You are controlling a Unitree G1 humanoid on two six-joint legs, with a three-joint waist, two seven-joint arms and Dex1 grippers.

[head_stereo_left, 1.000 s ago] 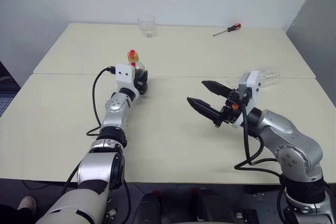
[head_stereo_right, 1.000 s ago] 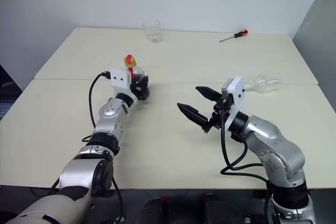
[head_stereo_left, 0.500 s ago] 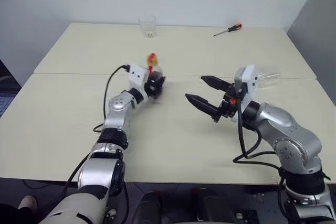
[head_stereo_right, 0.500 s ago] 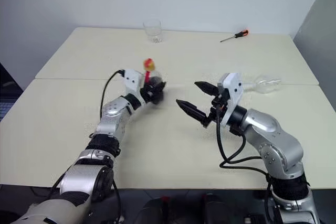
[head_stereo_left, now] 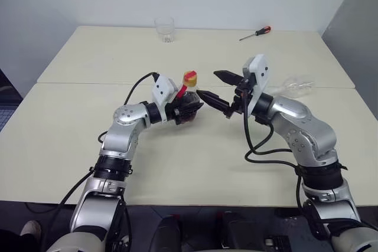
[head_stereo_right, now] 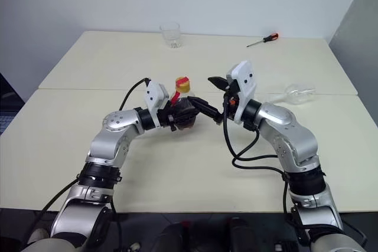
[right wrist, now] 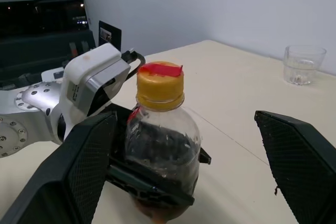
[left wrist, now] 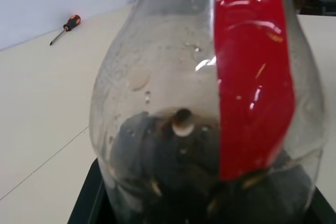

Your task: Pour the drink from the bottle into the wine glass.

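Note:
My left gripper [head_stereo_left: 188, 110] is shut on the round body of the small clear bottle [head_stereo_left: 185, 103], held roughly upright over the middle of the table. Its yellow-and-red cap [head_stereo_left: 189, 77] is on, and the dark drink [left wrist: 157, 182] sits low in the body beside the red label [left wrist: 252, 77]. My right gripper [head_stereo_left: 207, 84] stands open just right of the cap, both fingertips still short of the bottle's top. In the right wrist view the bottle [right wrist: 163, 145] stands beyond the two wide-apart fingers [right wrist: 79, 171]. The wine glass [head_stereo_right: 298, 94] appears to lie on its side at the right.
A short clear tumbler [head_stereo_left: 165, 29] stands at the back of the far table [head_stereo_left: 88, 57], and a red-handled screwdriver [head_stereo_left: 256, 33] lies at the back right. A seam runs between the two tables, just behind the grippers.
My left arm has swung the bottle to the right and nearer the table's middle. My right gripper, still open, has moved forward and left toward the bottle's top.

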